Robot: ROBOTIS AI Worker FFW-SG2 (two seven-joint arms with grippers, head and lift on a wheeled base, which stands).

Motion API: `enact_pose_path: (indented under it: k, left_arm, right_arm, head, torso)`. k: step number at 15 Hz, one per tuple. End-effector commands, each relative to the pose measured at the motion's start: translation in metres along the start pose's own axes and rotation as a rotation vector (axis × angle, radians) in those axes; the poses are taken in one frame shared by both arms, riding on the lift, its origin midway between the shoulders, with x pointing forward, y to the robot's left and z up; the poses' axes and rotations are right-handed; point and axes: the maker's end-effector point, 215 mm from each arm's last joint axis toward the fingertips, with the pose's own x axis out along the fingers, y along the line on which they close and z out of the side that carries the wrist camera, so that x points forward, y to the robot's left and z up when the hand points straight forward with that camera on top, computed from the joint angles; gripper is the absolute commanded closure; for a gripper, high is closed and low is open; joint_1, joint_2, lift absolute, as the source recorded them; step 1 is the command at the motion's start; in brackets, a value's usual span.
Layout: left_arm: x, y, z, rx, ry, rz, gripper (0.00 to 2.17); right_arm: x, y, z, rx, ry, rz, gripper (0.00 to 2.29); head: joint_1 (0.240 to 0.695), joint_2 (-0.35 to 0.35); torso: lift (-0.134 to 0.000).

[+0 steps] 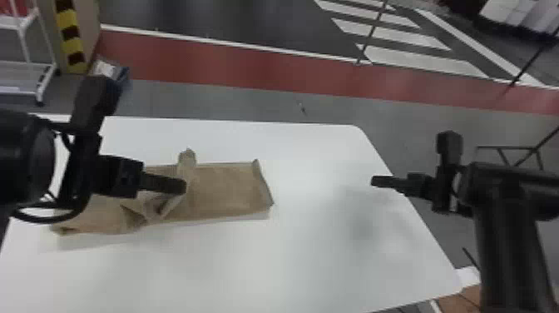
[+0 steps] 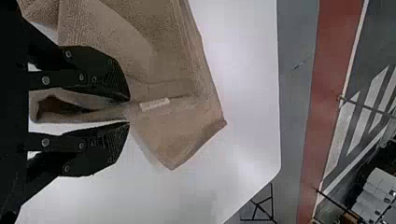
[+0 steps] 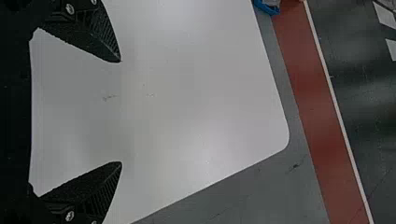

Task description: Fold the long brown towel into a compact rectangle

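The brown towel (image 1: 233,189) lies lengthwise on the left half of the white table, bunched and raised at its middle, its right part fairly flat. At that raised fold is my left gripper (image 1: 181,186). In the left wrist view, my left gripper (image 2: 129,111) is opening around a fold of the towel (image 2: 177,121), which has a small white label just past the fingertips. My right gripper (image 1: 376,181) is above the table's right side, apart from the towel; in the right wrist view, the right gripper (image 3: 121,112) is wide open with nothing between its fingers.
The white table (image 1: 316,258) has its right edge beneath my right gripper. A white wheeled rack (image 1: 29,77) and a yellow-and-black striped post (image 1: 70,37) stand on the floor beyond the table at the left.
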Motion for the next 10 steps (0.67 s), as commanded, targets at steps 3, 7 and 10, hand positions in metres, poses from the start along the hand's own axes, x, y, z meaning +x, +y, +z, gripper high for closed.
enact_pose_path:
  k: [3,7,10]
  left_arm:
    - [0.009,-0.019,-0.015,-0.021,0.017,-0.054,0.07]
    - [-0.009,-0.008,-0.006,-0.046,-0.041,-0.045,0.08]
    - [-0.031,0.023,0.003,-0.122,-0.104,-0.026,0.08]
  right_arm:
    - [-0.004,-0.001,0.001,0.018,-0.005,0.003,0.10]
    - [-0.017,0.009,0.015,0.037,-0.009,0.018,0.10]
    - [-0.017,0.045,0.015,0.029,0.010,0.066,0.10]
  head:
    - [0.695,-0.350]
    - [0.695,-0.350]
    - [0.695,-0.350]
  torso:
    - [-0.124]
    - [-0.124]
    - [-0.124]
